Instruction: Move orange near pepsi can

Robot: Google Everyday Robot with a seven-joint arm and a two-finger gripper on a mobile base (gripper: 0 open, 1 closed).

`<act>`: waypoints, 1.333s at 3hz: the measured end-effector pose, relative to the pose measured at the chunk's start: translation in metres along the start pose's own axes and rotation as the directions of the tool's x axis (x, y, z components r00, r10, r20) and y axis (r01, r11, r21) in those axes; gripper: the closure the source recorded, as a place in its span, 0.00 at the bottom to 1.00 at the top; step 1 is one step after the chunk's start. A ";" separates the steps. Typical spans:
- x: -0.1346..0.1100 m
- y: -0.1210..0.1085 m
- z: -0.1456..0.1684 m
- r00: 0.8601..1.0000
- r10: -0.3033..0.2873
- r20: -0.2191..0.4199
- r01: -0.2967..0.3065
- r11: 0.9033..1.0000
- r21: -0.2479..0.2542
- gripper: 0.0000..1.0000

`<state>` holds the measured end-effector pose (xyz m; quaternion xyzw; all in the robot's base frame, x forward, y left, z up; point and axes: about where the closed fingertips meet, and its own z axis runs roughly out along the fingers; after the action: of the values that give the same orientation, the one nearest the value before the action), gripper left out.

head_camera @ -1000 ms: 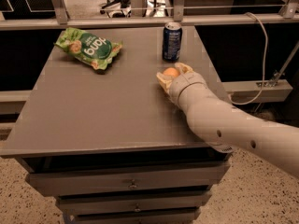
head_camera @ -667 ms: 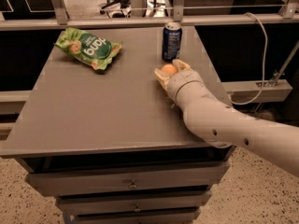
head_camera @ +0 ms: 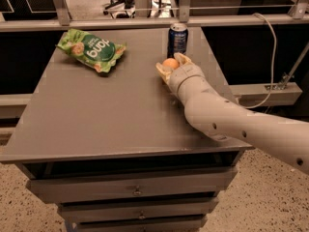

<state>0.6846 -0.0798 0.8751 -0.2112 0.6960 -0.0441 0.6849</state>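
The orange is a small round fruit held between the fingers of my gripper, low over the grey cabinet top. The gripper is shut on it, one finger on each side. The pepsi can, dark blue with a silver rim, stands upright toward the back right of the top, just behind the gripper and a short gap away from the orange. My beige arm reaches in from the lower right.
A green snack bag lies at the back left of the top. A metal rail runs behind the cabinet. Drawers are below the front edge. A cable hangs at the right.
The gripper with the orange has moved a little toward the back, closer to the pepsi can. The can and the bag have not moved.
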 end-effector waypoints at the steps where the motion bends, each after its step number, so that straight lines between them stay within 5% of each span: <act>1: 0.007 -0.002 0.008 0.999 -0.024 -0.031 0.025 1.000 0.009 0.84; 4: 0.025 -0.003 0.013 0.995 -0.027 -0.095 0.032 0.998 0.055 0.06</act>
<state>0.6990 -0.0885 0.8518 -0.1998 0.7230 -0.0836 0.6560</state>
